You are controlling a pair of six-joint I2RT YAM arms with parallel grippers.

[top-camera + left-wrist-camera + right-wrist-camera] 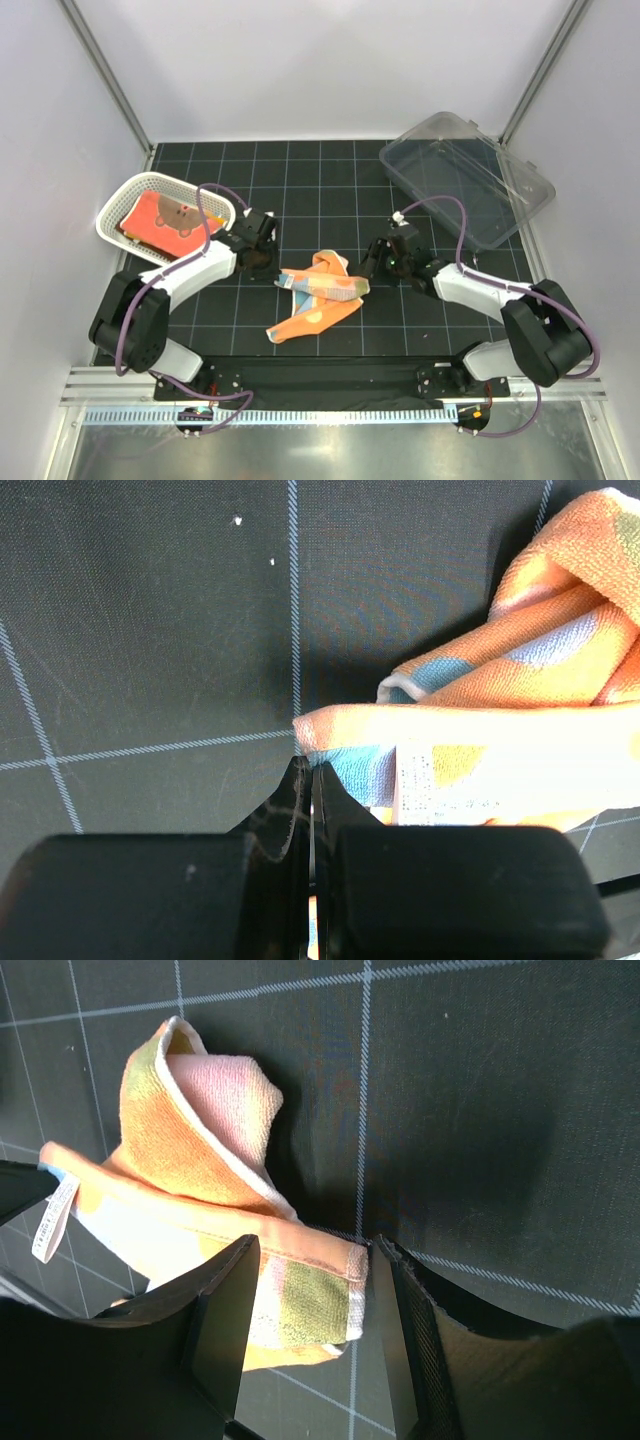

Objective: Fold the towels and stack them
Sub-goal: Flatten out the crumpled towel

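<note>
Black mat (330, 170) carries the orange towel (320, 295), left gripper (310, 780) clenched on one corner, right gripper (310, 1290) released astride another; flattening likely needs a regrasp

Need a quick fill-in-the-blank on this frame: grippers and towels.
1. The left gripper is ____ on the orange spotted towel.
2. The right gripper straddles that towel's fold, jaws ____.
3. The red-orange towel lies in the white mesh ____.
Missing words: shut; open; basket.
</note>
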